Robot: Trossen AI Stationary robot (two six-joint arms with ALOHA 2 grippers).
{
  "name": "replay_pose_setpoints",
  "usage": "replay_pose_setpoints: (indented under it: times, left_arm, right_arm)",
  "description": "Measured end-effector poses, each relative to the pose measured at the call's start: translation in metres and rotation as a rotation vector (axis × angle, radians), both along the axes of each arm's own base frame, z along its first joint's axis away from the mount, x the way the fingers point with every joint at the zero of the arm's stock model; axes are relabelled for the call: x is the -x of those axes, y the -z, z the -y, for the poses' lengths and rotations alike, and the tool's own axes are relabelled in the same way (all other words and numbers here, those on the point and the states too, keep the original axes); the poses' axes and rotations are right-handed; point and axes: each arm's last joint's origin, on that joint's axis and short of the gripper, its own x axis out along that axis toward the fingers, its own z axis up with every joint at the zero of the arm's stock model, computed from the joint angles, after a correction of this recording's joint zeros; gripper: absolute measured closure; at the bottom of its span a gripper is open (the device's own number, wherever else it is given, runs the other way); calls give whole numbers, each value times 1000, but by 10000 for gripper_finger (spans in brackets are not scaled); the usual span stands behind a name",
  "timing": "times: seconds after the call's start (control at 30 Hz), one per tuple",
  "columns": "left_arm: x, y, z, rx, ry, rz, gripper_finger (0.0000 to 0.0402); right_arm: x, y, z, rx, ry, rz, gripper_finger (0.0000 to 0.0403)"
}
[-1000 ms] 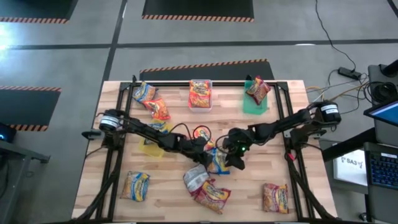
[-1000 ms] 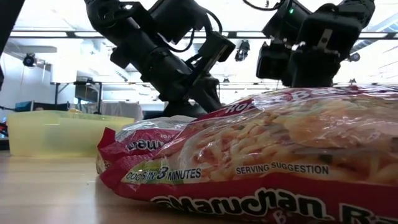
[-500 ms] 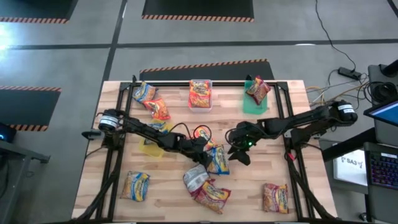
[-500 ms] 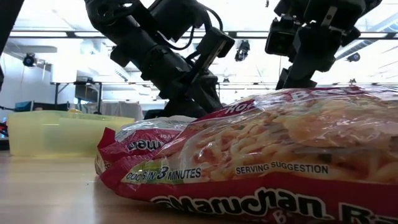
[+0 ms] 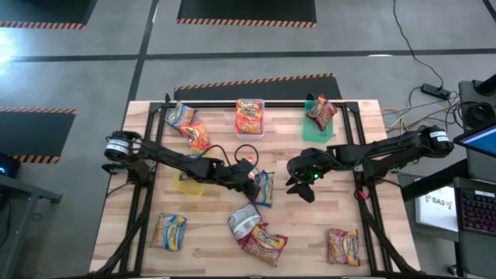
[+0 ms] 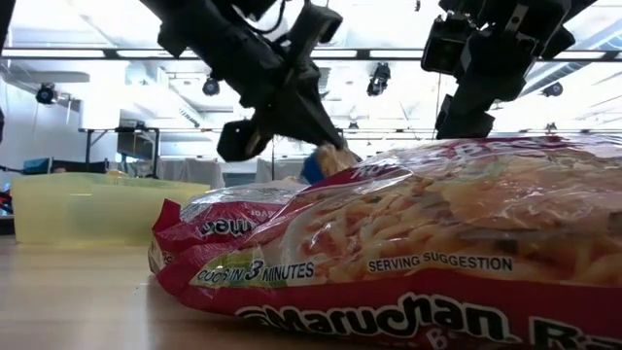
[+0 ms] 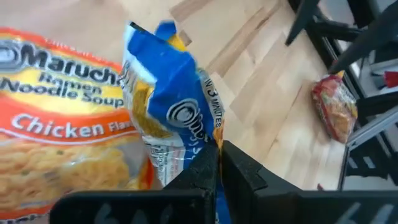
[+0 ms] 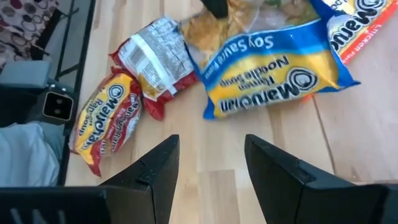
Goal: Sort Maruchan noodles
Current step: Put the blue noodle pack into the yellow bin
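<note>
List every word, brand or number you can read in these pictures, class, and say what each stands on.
"Maruchan Ramen Noodle Soup", "Chicken Flavor": orange packet.
"3 MINUTES": blue-and-yellow packet.
"Maruchan Ramen Noodle Soup", "Soy Sauce": same blue-and-yellow packet, upside down in the right wrist view.
"Maruchan", "SERVING SUGGESTION", "3 MINUTES": dark red packet.
High view packets: too small to read.
</note>
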Motion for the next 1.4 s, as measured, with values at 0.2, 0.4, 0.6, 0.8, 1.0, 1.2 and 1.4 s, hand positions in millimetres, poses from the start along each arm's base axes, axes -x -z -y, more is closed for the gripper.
replay_pose_setpoints:
  times: [0.2, 0.4, 0.6, 0.8, 1.0, 1.2, 1.4]
  left_arm:
    - [0, 6, 0, -7, 5, -29, 401]
    - [-1, 24, 0, -43, 17, -115, 401]
    - [-4, 33, 5, 27, 145, -127, 396]
    - [-4, 38, 7, 50, 205, -145, 345]
    - [-4, 37, 9, 69, 227, -140, 268]
    - [-2, 36, 15, 151, 260, -153, 203]
    - [-2, 39, 22, 171, 222, -165, 175]
  right_arm:
    - [-4, 8, 0, 2, 1, -36, 232]
    - [-11, 23, 0, -6, 13, -92, 232]
    - [-21, 45, -1, -38, 27, -169, 217]
    - [-32, 59, -4, -95, -10, -161, 201]
    - [-43, 72, -4, -96, -13, -120, 200]
    - [-51, 88, -5, -107, -28, -111, 200]
    - [-56, 94, -6, -123, -62, -85, 200]
